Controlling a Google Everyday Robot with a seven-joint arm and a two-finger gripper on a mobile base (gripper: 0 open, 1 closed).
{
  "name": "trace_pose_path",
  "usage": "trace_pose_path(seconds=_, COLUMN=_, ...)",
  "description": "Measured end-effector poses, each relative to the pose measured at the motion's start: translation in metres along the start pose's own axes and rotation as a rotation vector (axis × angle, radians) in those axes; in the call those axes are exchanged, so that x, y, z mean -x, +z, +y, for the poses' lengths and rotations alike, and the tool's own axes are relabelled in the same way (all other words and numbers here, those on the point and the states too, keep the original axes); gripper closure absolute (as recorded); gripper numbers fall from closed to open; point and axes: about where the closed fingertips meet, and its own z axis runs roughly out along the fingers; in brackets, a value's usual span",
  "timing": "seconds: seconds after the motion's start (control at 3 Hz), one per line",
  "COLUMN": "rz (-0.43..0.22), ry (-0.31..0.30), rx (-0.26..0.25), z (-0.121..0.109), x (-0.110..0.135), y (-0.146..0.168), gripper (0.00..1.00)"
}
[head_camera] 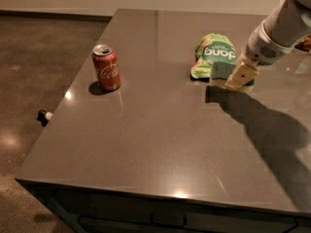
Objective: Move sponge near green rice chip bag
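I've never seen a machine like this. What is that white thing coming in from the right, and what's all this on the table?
The white tube at the upper right is a robot arm. At its end is the gripper, a two-fingered clamp that serves as its hand. There is one picture, from a camera looking down at an angle across the dark table. The gripper is closed on the sponge, green on top and yellow beneath, holding it at the near edge of the green chip bag. A red soda can stands upright far to the left, apart from both. At the left edge of the table is a small dark object that I cannot identify.
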Motion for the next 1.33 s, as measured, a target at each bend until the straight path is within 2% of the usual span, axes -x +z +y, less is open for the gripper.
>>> trace_pose_path(seconds=0.33, rz=-0.028, ry=0.052, rx=-0.04, z=-0.0181, x=0.0025, y=0.0022, gripper=0.76)
trace_pose_path(seconds=1.0, rz=-0.027, ry=0.05, rx=-0.034, z=-0.0173, x=0.0039, y=0.0062, gripper=0.3)
trace_pose_path(seconds=1.33, rz=-0.026, ry=0.048, rx=-0.03, z=-0.0166, x=0.0046, y=0.0088, gripper=0.01)
